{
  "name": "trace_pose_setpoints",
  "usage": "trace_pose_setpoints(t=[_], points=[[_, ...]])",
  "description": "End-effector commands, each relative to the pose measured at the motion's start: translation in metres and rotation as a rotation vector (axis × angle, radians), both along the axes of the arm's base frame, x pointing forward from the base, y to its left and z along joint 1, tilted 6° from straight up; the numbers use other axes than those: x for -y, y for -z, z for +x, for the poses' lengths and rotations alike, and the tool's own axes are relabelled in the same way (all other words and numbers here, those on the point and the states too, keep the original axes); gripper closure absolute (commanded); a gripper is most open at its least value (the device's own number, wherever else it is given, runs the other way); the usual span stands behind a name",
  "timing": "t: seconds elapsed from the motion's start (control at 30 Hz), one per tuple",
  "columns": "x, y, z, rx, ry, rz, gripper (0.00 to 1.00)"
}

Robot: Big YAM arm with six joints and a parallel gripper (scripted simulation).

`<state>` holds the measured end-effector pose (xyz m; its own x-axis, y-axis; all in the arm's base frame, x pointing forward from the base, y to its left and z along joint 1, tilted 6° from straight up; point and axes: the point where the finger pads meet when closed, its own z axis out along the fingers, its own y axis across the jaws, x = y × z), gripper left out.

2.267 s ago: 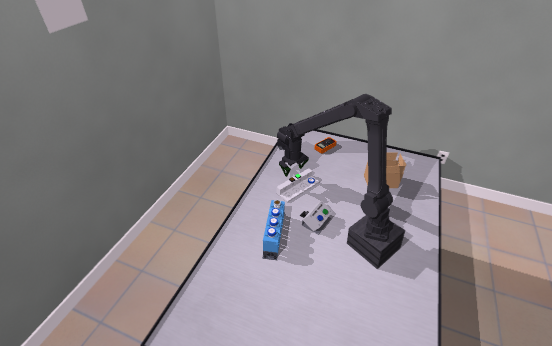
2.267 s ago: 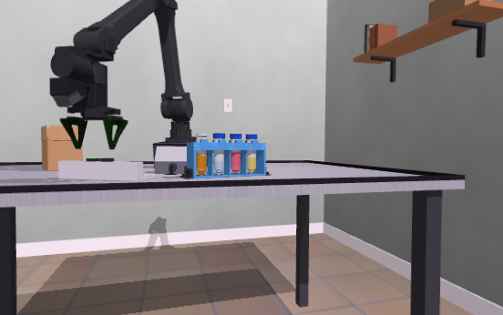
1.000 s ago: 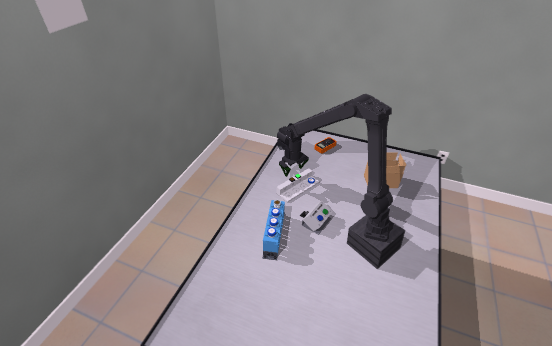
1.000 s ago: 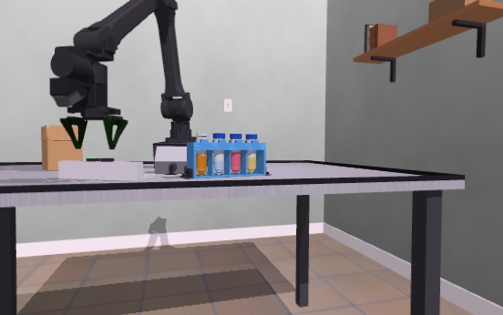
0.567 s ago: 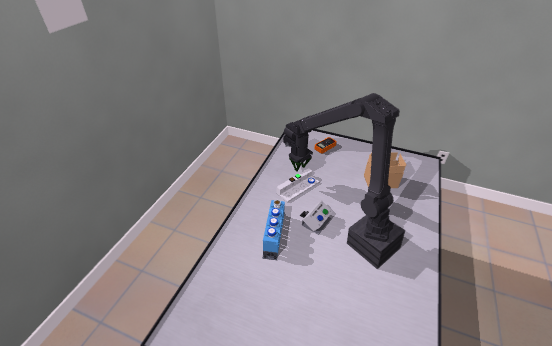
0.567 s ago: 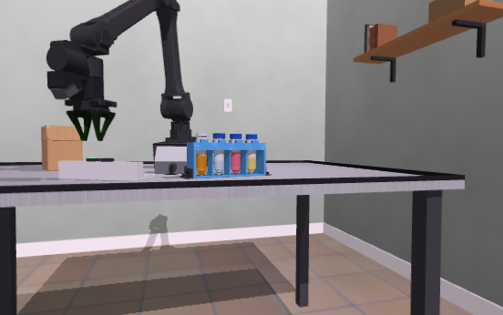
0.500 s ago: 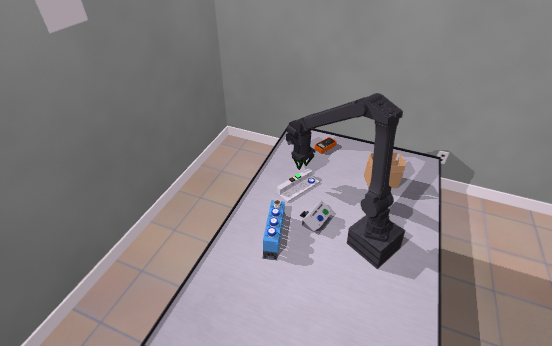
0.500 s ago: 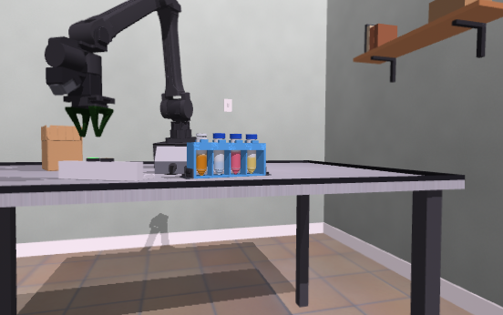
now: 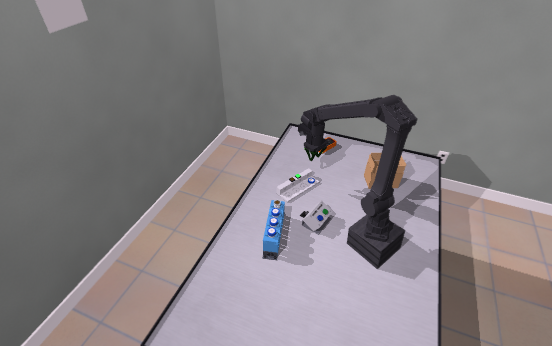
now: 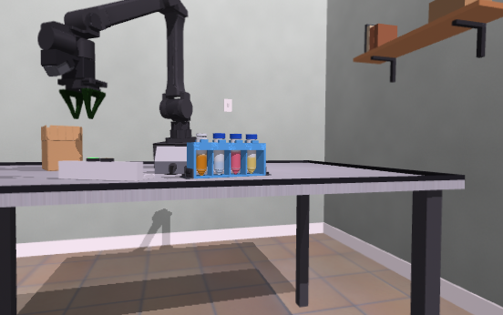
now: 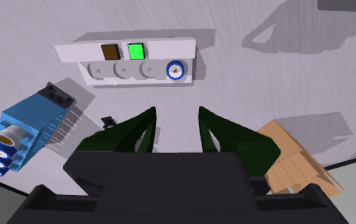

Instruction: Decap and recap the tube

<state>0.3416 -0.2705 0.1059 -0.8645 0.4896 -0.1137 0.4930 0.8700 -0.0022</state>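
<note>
Nearest the exterior camera runs the table [image 9: 300, 300] [image 10: 319, 186] [image 11: 225, 92], with the arm [image 9: 350, 111] [image 10: 175, 55] reaching out above it. Taking the cap tray [image 9: 282, 186] [image 10: 105, 169] [image 11: 170, 48] as landmark, the decapping station [image 9: 270, 244] [image 10: 226, 146] [image 11: 37, 112] stands just beside it, and the key housing [image 9: 314, 220] [image 10: 170, 154] sits near it, towards the arm's base. Above the tray's level, the gripper [image 9: 312, 158] [image 10: 84, 118] [image 11: 177, 111] hangs part open, grasping nothing. Tube 4 [image 9: 277, 203] [image 10: 201, 164] [image 11: 10, 136], at the station's tray end, is uncapped; its cap [image 9: 311, 180] [image 11: 175, 70] lies top up in the tray's end nest. Light and stiff, I'd judge, it wants an even pinch on opposite sides of the blue rim, fingers upright; a shallow bite may slip or cross the thread. The green lamp [image 9: 298, 176] [image 10: 92, 159] [image 11: 136, 51] is lit, so recapping seems due.

pincer [image 9: 313, 157] [image 10: 84, 118] [image 11: 177, 111] raised, narrower than a second ago
</note>
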Motion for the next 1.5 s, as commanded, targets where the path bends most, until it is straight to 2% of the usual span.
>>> trace_pose_setpoints(t=[0.0, 0.5, 0.53, 0.57, 0.93, 1.0, 1.47], points=[[-0.008, 0.009, 0.0, -0.026, -0.04, 0.02, 0.53], [-0.008, -0.001, 0.003, 0.006, -0.04, -0.007, 0.53], [0.002, -0.008, 0.007, 0.017, -0.017, -0.015, 0.53], [-0.007, 0.015, 0.004, -0.009, -0.04, 0.005, 0.53], [-0.005, 0.07, 0.008, -0.01, -0.034, 0.006, 0.53], [-0.005, 0.07, 0.008, -0.01, -0.034, 0.006, 0.53], [-0.003, 0.139, 0.014, -0.01, -0.022, 0.008, 0.53]])
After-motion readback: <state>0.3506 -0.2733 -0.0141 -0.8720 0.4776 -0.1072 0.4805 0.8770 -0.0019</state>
